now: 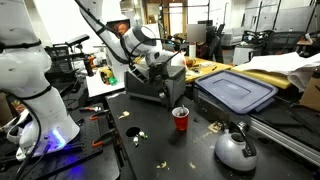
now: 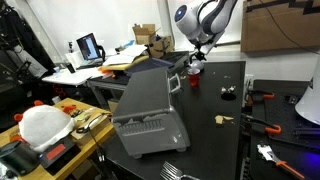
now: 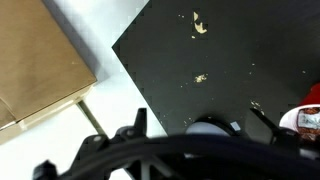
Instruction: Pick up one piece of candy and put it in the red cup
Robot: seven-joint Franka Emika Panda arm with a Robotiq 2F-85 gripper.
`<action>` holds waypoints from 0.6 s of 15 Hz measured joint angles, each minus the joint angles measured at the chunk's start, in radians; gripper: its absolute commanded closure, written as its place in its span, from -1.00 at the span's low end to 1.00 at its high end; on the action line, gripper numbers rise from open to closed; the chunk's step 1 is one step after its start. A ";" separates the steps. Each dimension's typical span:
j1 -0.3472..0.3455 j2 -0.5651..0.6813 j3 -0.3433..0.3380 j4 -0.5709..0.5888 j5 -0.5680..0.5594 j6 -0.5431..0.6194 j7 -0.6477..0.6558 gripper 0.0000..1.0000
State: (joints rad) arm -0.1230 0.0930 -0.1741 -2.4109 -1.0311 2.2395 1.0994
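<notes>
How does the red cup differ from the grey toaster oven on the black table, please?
The red cup is small; the grey toaster oven is far larger. The cup is round and open at the top; the oven is boxy. The cup is bright red with a pale rim; the oven is dull grey. Both stand on the black table.

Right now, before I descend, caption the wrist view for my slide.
Open end effector hovers over the black table, candy bits scattered beyond it, red cup at the right edge.
</notes>
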 measured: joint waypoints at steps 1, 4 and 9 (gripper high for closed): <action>0.000 0.000 0.000 -0.003 -0.016 -0.004 0.007 -1.00; -0.002 0.000 0.000 -0.017 0.022 -0.006 -0.005 -1.00; -0.012 0.017 0.001 -0.046 0.349 -0.005 -0.196 -1.00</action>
State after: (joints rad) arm -0.1355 0.1105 -0.1727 -2.4569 -0.6818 2.2342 0.9029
